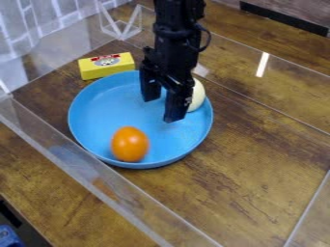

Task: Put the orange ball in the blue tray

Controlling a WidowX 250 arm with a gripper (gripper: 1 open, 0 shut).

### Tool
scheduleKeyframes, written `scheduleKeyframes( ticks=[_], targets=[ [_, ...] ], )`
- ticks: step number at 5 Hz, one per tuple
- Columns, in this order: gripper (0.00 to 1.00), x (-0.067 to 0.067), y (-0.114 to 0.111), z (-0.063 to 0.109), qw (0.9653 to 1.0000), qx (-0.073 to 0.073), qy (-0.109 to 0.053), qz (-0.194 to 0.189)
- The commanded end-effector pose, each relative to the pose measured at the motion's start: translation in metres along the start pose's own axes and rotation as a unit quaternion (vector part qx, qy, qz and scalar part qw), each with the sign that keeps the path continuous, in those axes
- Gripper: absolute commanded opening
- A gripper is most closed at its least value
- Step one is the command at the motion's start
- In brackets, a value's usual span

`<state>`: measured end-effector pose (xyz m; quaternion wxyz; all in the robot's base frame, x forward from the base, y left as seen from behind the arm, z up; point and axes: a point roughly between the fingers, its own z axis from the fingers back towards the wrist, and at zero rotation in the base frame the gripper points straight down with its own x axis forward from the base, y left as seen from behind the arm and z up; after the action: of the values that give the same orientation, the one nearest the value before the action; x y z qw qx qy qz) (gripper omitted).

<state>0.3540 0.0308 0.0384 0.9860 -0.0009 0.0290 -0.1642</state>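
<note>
The orange ball (129, 144) lies inside the blue tray (96, 111), in its front-left part. The round sky-blue dish sits on the wooden table. My black gripper (161, 98) hangs over the tray's right half, fingers pointing down and spread open, with nothing between them. It stands well to the right of and above the ball, apart from it.
A cream-white egg-shaped object (192, 94) rests at the tray's right rim, partly behind my fingers. A yellow rectangular block (104, 65) lies just behind the tray at the left. A clear plastic wall (52, 145) runs along the table's front-left side.
</note>
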Motion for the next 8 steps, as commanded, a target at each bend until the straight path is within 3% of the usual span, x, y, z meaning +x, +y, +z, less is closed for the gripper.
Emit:
scheduleKeyframes(
  ticks=[1, 4, 7, 8],
  targets=[
    [1.00, 0.008, -0.002, 0.013, 0.9996, 0.014, -0.025, -0.009],
    [1.00, 0.021, 0.012, 0.024, 0.9989, 0.030, -0.033, -0.014],
    [1.00, 0.030, 0.018, 0.020, 0.9984, 0.038, -0.038, -0.022],
    [0.00, 0.031, 0.019, 0.019, 0.9982, 0.039, -0.038, -0.024]
  ],
)
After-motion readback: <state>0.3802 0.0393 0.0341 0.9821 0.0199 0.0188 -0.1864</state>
